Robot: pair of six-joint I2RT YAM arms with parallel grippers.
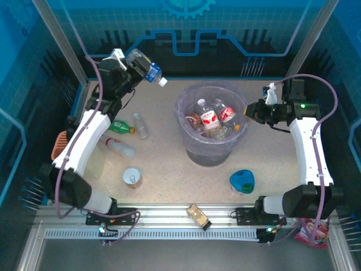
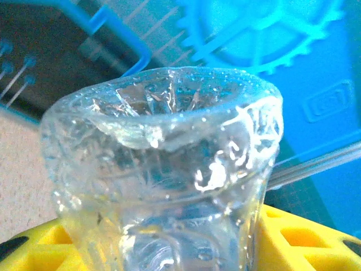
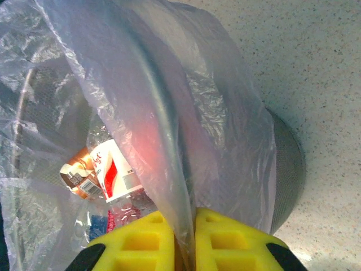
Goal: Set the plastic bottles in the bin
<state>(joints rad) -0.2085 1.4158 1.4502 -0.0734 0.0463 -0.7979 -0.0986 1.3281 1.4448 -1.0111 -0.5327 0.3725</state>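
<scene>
- The blue-label bottle, clear with a white cap, is clamped crosswise in the left gripper. Its cap end points away from the fingers towards the bin.
- In the left wrist view its crumpled clear base juts out ahead of the yellow fingers, which press on both sides of its body.
- The bin stands on the table, well apart from the left gripper on the side the cap points to.
- The right gripper sits at the bin's rim. In the right wrist view its fingers are almost closed, with the rim and the thin clear liner pinched between them.
- Just beyond those fingers, inside the bin, lie two red-label bottles and a brown bottle.
- Back from the left gripper, towards its arm's base, three more lie on the table: a green bottle, a clear bottle and a pale bottle.
- Farther back on that side are a tin can and an orange basket.
- A blue dish lies back from the right gripper, and a snack packet lies at the near rail.
</scene>
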